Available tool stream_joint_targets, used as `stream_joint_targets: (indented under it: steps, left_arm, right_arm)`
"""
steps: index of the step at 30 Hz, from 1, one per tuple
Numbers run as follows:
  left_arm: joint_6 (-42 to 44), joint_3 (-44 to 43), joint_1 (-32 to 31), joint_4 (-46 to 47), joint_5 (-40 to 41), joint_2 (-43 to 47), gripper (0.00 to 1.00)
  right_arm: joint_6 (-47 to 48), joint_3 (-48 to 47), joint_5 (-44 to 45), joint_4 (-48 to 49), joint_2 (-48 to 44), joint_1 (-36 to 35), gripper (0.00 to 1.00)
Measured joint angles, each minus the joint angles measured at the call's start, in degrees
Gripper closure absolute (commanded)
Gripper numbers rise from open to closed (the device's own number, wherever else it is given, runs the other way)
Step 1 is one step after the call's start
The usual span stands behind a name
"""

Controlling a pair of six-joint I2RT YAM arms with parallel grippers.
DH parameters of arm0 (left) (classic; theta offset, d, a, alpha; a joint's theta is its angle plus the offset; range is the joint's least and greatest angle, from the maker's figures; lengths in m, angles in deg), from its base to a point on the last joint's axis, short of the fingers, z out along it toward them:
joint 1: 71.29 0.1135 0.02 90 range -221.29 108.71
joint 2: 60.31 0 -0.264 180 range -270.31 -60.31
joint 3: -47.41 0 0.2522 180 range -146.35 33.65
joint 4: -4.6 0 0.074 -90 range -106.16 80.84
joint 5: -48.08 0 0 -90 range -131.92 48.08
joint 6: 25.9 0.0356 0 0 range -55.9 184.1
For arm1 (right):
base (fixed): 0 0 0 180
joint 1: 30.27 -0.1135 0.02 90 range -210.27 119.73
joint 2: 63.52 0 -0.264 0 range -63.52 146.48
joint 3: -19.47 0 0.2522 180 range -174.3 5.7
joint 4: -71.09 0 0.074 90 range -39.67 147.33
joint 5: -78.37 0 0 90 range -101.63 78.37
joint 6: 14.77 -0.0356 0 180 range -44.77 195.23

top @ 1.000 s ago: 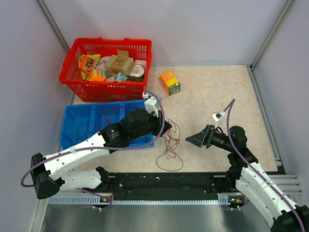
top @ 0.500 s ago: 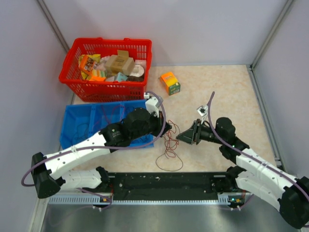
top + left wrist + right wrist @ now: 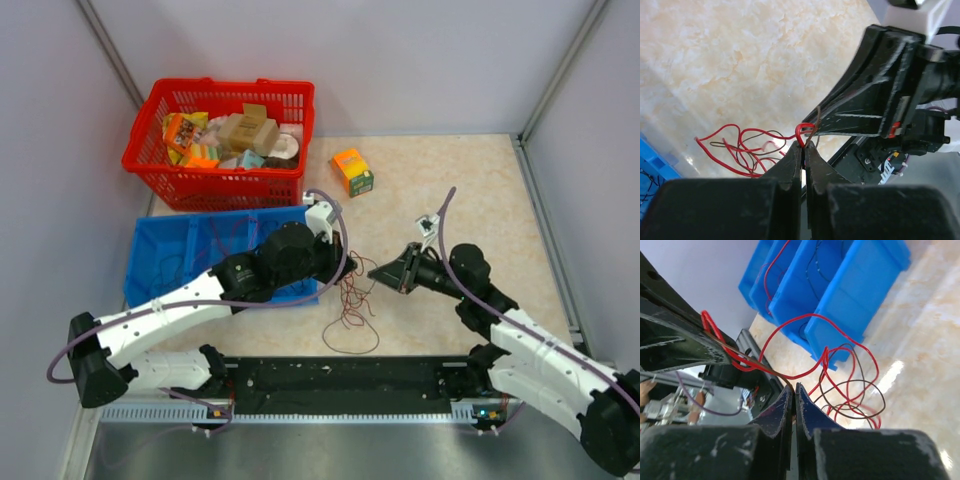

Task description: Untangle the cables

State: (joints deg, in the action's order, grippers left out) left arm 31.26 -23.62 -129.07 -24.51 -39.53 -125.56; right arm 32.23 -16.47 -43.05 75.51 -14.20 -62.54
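Note:
The cables point(image 3: 350, 300) are thin red and dark brown wires, looping on the beige table between the two grippers. My left gripper point(image 3: 347, 263) is shut on a red wire loop, seen at its tips in the left wrist view point(image 3: 804, 142), with the rest of the cables point(image 3: 740, 150) trailing left. My right gripper point(image 3: 373, 273) sits right beside it, tip to tip, and also shows in the left wrist view point(image 3: 875, 100). In the right wrist view my right gripper point(image 3: 794, 388) is shut on a dark brown wire of the cables point(image 3: 850, 375).
A blue bin point(image 3: 200, 250) lies under my left arm and shows in the right wrist view point(image 3: 840, 290). A red basket point(image 3: 225, 135) of boxes stands behind it. An orange box point(image 3: 352, 171) sits on the table. Grey walls close in the sides.
My right gripper has swung left from the right side up to the left gripper's tip and closed on a brown wire. The left gripper holds its place with the red wire.

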Motion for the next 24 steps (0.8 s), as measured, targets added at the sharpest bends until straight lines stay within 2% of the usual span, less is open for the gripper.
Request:
stream_joint_targets:
  steps: [2,3,8,12,15,19,22,24]
  left_arm:
    - [0.33,-1.14,0.00,-1.55,0.15,-1.44,0.66]
    - [0.42,-1.86,0.00,-2.36,0.28,-2.49,0.61]
    - [0.26,-2.14,0.02,-3.50,0.02,-5.79,0.41]
    - [0.28,0.42,0.04,-1.38,-1.66,-5.77,0.40]
    - [0.83,1.25,0.04,-0.42,-3.32,-6.56,0.49]
    - [2.56,0.04,0.04,0.31,-4.92,-12.11,0.49]
    - [2.69,-1.79,0.17,-0.61,-2.38,-18.18,0.60]
    - [0.72,-3.06,1.05,-2.86,-1.07,-21.79,0.50]
  right_arm:
    - [0.28,-0.15,4.11,-5.77,-4.66,-0.15,1.00]
    - [0.63,-0.50,6.49,-9.49,-7.41,-0.22,1.00]
    - [2.99,-4.57,15.10,-24.26,-17.68,-0.22,1.00]
    - [3.02,-6.29,18.49,-30.99,-21.92,-0.22,1.00]
    - [2.60,-6.36,19.82,-34.69,-22.82,-0.22,1.00]
    - [1.97,-6.36,20.22,-37.88,-23.12,-0.22,1.00]
    - [1.84,-6.36,20.46,-39.34,-23.96,-0.22,1.00]
    - [1.70,-6.36,20.74,-40.30,-25.05,-0.22,1.00]
